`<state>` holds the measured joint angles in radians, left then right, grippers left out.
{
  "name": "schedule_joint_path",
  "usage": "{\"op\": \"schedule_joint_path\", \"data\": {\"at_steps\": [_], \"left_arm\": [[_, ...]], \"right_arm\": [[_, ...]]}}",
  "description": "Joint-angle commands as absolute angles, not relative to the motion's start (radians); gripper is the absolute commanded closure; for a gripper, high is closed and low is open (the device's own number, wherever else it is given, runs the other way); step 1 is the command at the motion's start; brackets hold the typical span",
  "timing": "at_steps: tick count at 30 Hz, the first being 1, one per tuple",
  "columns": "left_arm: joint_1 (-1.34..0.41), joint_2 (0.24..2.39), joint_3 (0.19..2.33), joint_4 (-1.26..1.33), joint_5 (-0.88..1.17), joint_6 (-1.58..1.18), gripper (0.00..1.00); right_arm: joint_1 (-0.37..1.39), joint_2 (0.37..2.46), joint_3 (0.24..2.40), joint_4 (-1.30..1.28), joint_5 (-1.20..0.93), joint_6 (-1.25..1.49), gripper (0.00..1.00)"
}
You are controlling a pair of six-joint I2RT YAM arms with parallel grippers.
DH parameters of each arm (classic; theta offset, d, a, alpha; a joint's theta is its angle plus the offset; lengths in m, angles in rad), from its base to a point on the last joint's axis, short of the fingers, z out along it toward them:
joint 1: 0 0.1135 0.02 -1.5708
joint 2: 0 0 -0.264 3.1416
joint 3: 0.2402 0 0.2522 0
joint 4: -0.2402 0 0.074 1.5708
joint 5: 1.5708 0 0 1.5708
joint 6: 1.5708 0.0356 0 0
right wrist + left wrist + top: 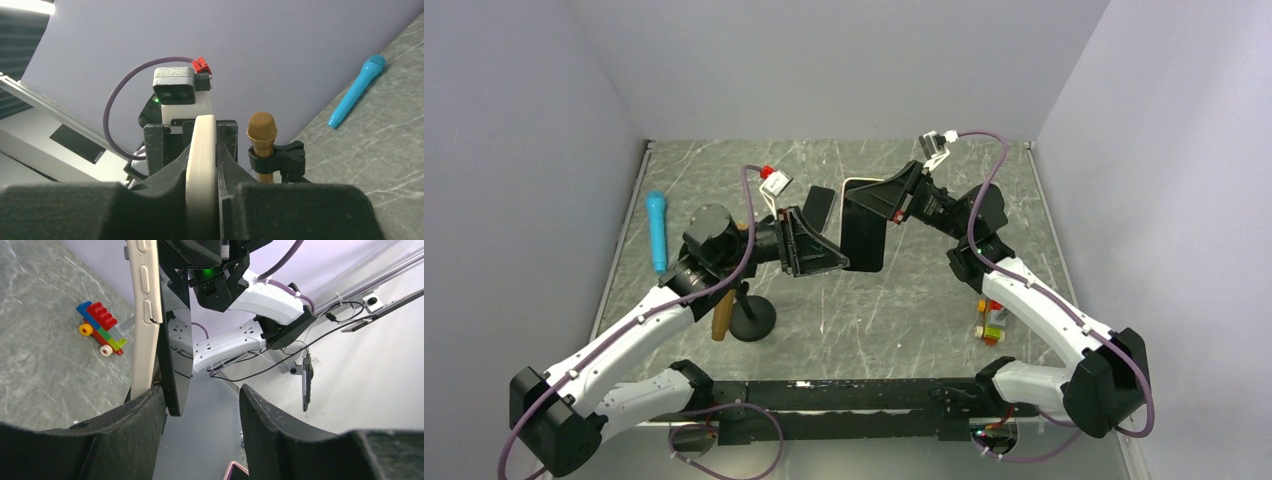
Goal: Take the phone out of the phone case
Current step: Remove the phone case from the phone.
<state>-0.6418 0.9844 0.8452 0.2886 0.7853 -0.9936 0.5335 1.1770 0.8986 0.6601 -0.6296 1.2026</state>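
Observation:
My right gripper (882,203) is shut on a cream phone case (852,182) and holds it upright above the table, with the black phone (864,235) in it. In the right wrist view the case's edge (201,165) is pinched between the fingers. In the left wrist view the phone (175,340) has peeled away from the case (145,315) at its lower corner. My left gripper (202,410) is open. The phone's corner lies inside the gap, against the left finger (135,430), and the case passes behind that finger. In the top view the left gripper (824,255) is at the phone's left edge.
A second dark phone (820,205) lies on the table behind the left gripper. A blue microphone (656,230) lies at the far left. A gold microphone on a black stand (744,310) stands under the left arm. A Lego car (992,322) sits at the right.

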Motion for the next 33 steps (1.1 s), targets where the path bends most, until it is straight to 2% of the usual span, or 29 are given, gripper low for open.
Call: {"op": "schedule_joint_path", "data": {"at_steps": [1, 13, 14, 17, 18, 23, 25, 29, 33], "left_arm": [[-0.651, 1.010, 0.875, 0.336, 0.747, -1.043, 0.43], [-0.652, 1.127, 0.955, 0.368, 0.711, -1.084, 0.73], [-0.653, 1.126, 0.958, 0.361, 0.702, -1.082, 0.77], [-0.653, 1.106, 0.956, 0.352, 0.662, -1.062, 0.99], [-0.653, 1.094, 0.956, 0.340, 0.641, -1.049, 1.00], [-0.641, 1.043, 1.029, 0.131, 0.547, -1.020, 1.00], [-0.632, 1.036, 1.064, 0.057, 0.530, -0.989, 1.00], [-0.600, 0.999, 1.079, 0.038, 0.529, -1.008, 1.00], [-0.550, 0.979, 1.076, 0.061, 0.563, -1.056, 1.00]], "right_arm": [[0.568, 1.170, 0.940, 0.813, -0.632, 1.185, 1.00], [0.610, 1.166, 0.939, 0.828, -0.635, 1.155, 1.00], [0.613, 1.166, 0.939, 0.824, -0.636, 1.150, 1.00], [0.616, 1.158, 0.942, 0.771, -0.641, 1.120, 1.00], [0.617, 1.150, 0.939, 0.748, -0.641, 1.105, 0.95], [0.616, 1.106, 0.906, 0.685, -0.620, 1.042, 0.50], [0.616, 1.095, 0.892, 0.685, -0.621, 1.033, 0.39], [0.615, 1.092, 0.864, 0.707, -0.628, 1.038, 0.26], [0.614, 1.094, 0.818, 0.820, -0.649, 1.068, 0.21]]}}
